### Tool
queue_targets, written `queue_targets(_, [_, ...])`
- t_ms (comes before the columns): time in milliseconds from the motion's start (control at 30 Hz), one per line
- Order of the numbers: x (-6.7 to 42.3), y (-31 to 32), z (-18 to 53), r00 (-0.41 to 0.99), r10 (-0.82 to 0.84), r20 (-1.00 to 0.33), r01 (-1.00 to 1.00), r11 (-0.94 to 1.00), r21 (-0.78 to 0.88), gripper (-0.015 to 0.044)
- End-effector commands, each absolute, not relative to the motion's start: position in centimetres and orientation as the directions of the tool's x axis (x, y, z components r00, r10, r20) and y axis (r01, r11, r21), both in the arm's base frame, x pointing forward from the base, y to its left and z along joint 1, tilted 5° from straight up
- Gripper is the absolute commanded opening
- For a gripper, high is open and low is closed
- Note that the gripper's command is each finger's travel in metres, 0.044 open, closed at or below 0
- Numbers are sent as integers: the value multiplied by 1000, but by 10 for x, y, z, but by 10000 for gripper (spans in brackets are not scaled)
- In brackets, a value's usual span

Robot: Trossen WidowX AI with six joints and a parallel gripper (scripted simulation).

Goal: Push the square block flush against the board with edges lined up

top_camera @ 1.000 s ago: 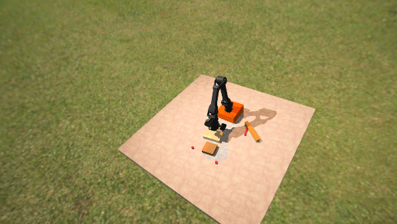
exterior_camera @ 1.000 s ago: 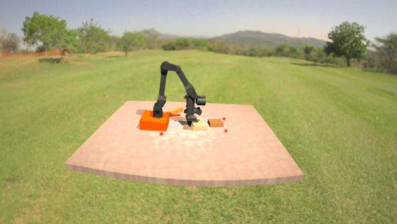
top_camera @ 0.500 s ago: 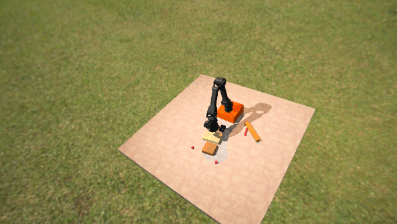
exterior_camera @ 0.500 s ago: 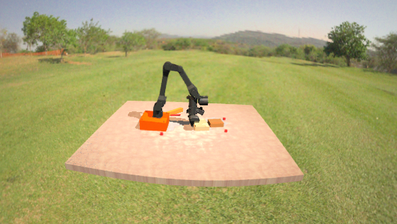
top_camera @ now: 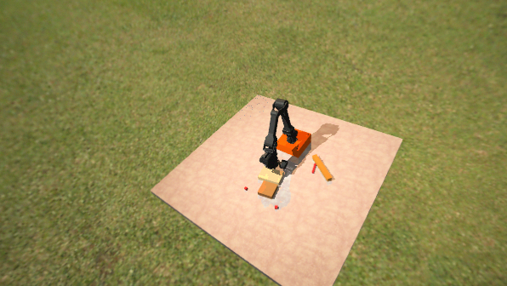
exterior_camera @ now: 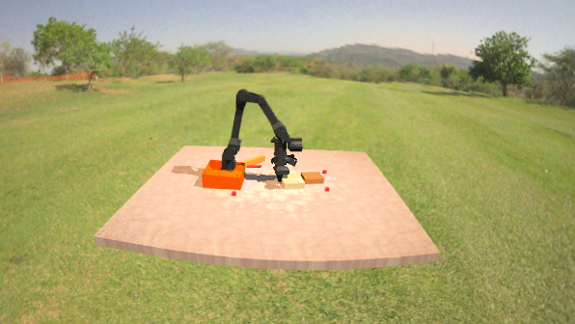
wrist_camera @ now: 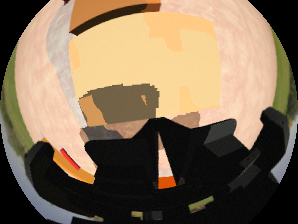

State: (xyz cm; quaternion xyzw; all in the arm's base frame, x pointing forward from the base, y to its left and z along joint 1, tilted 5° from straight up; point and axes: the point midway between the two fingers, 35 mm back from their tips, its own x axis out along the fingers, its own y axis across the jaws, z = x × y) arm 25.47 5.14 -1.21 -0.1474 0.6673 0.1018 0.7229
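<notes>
The pale yellow board (top_camera: 270,175) (exterior_camera: 293,183) (wrist_camera: 190,60) lies flat. The brown-orange square block (top_camera: 268,190) (exterior_camera: 313,177) (wrist_camera: 110,10) lies flat along its far long side. Their facing sides are touching or nearly so; I cannot tell which. In the wrist view their left edges look about even, and the board reaches farther right than the block. My gripper (top_camera: 274,167) (exterior_camera: 280,179) (wrist_camera: 156,118) is shut and empty, pointing down at the board's near side, on the arm-base side. Whether the tips touch the board is unclear.
The orange arm base (top_camera: 293,144) (exterior_camera: 223,175) stands behind the gripper. An orange bar (top_camera: 321,168) (exterior_camera: 255,161) and a red stick (top_camera: 314,168) (exterior_camera: 254,166) lie off to one side. Small red cubes (top_camera: 246,188) (top_camera: 276,207) lie near the block.
</notes>
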Motion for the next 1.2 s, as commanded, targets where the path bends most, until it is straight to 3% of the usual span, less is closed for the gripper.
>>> queue_targets(0, [247,49,-14,79,-48,-996,-344,936,-72,0])
queue_targets(833, [211,36,-18,76,-49,-996,-344,936,-72,0])
queue_targets(1167, [211,39,38,77,-48,-996,-344,936,-72,0])
